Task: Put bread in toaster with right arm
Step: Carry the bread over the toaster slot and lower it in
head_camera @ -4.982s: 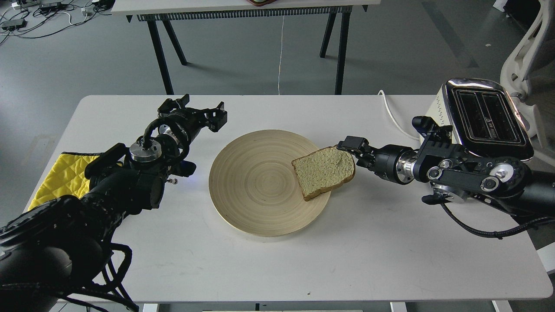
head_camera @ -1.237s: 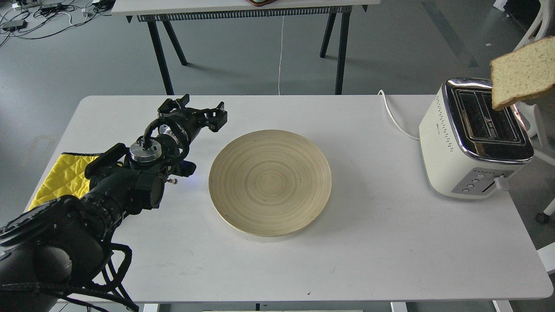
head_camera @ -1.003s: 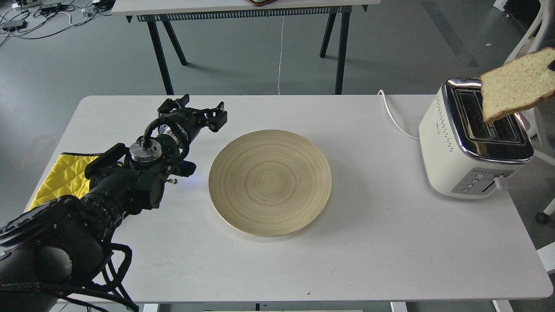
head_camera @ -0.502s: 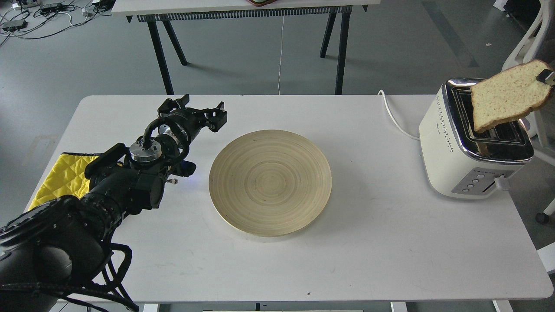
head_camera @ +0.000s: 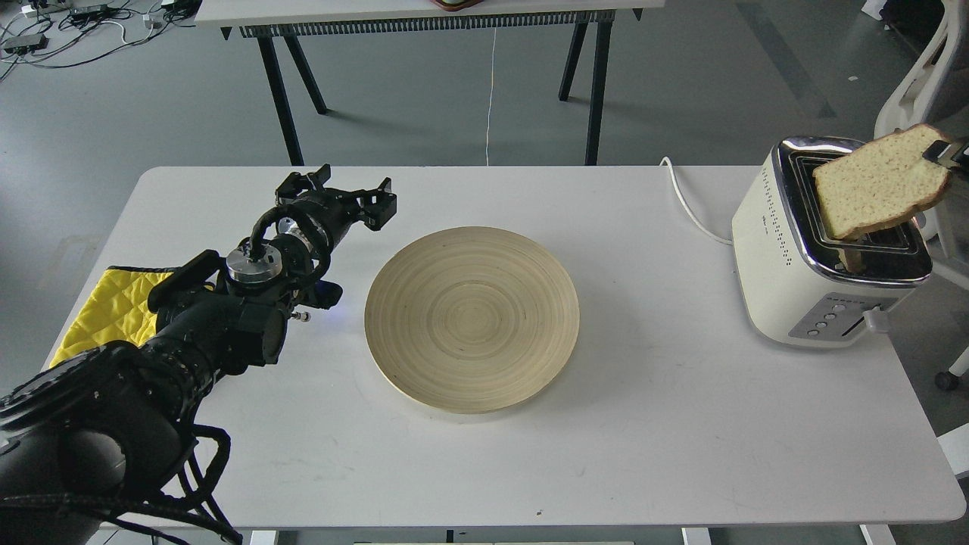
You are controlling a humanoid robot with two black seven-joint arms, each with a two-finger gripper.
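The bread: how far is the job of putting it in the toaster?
Done: the bread is off the plate, which lies bare. In hand: the right gripper, only its tip showing at the view's edge, holds the slice tilted over the toaster, its lower corner at a slot. Left: lower it in fully and let go. The left gripper hangs idle above the table.

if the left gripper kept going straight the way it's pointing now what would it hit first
The left gripper points toward the table's far edge, passing behind the plate. The table top seems to lie in its path, though depth is unclear.
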